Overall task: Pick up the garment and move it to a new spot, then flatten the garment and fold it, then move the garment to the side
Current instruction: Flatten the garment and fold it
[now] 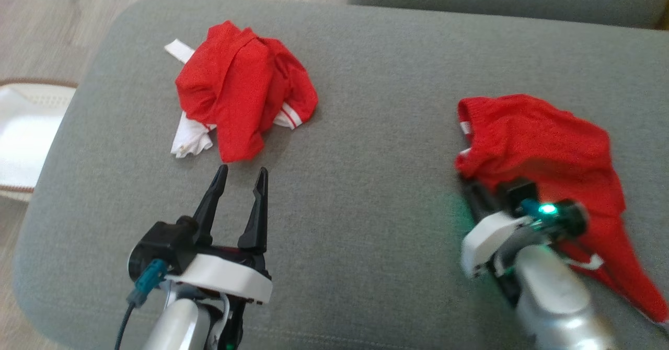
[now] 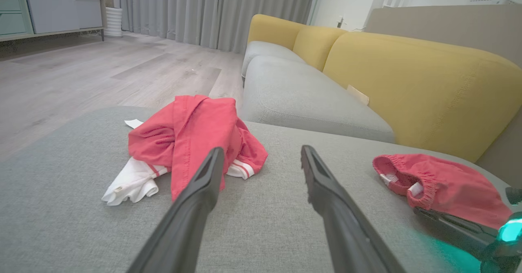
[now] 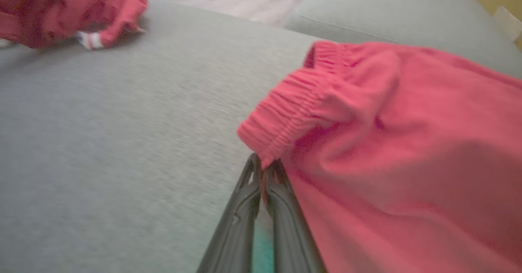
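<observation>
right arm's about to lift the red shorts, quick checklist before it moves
1. Right gripper jaws shut at the waistband of the red shorts: ok.
2. Enough cloth caught to hold through a lift; just the waistband's edge sits at the tips: cannot tell.
3. Left gripper jaws open, holding nothing, well apart from the shorts: ok.
4. Red and white garment lies separate from the shorts, so it should not drag along: ok.
5. Bare cushion between the two garments for a new spot: ok.
</observation>
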Controlling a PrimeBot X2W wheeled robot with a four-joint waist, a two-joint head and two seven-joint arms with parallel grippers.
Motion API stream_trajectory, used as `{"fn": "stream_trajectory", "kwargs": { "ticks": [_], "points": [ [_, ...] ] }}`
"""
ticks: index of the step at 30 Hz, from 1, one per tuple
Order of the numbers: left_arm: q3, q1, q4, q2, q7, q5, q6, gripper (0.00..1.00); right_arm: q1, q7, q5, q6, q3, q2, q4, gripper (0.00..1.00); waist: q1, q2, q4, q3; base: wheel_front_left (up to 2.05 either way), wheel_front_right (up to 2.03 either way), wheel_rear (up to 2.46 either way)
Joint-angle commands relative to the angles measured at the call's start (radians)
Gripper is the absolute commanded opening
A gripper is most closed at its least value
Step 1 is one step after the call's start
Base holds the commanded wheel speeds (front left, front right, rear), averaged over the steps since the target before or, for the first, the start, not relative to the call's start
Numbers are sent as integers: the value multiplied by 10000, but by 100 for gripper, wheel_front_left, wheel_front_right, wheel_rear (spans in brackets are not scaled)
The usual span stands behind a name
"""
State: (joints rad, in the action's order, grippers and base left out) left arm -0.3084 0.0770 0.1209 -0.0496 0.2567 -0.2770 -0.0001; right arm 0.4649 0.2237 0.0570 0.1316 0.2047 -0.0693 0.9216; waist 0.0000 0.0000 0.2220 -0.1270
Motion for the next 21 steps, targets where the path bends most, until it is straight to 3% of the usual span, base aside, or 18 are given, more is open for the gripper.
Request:
{"fn": "stream_trajectory", "kwargs": {
  "ticks": [1,7,13,17,21],
  "points": [
    [358,220,-265,-7,51,39,-6,100,-66,169,-644,-9,876,185,-589,0,0,0,-189,221,0,0,0],
    [379,57,-219,-7,51,30,24,100,-544,-99,-2789,-9,3298,188,-2378,0,0,0,-437,634,0,0,0],
    [367,-86,-196,-7,51,14,28,100,-951,-869,-4496,-9,4913,189,-4284,0,0,0,-408,908,0,0,0],
    [383,-199,-234,-7,51,20,16,100,-1146,-1574,-5855,-9,5407,-104,-5409,0,0,0,-335,943,0,0,0],
    [331,-202,-262,-7,51,24,-17,100,-1019,-2057,-6645,-9,5082,-760,-5664,0,0,0,-196,844,0,0,0]
  ]
}}
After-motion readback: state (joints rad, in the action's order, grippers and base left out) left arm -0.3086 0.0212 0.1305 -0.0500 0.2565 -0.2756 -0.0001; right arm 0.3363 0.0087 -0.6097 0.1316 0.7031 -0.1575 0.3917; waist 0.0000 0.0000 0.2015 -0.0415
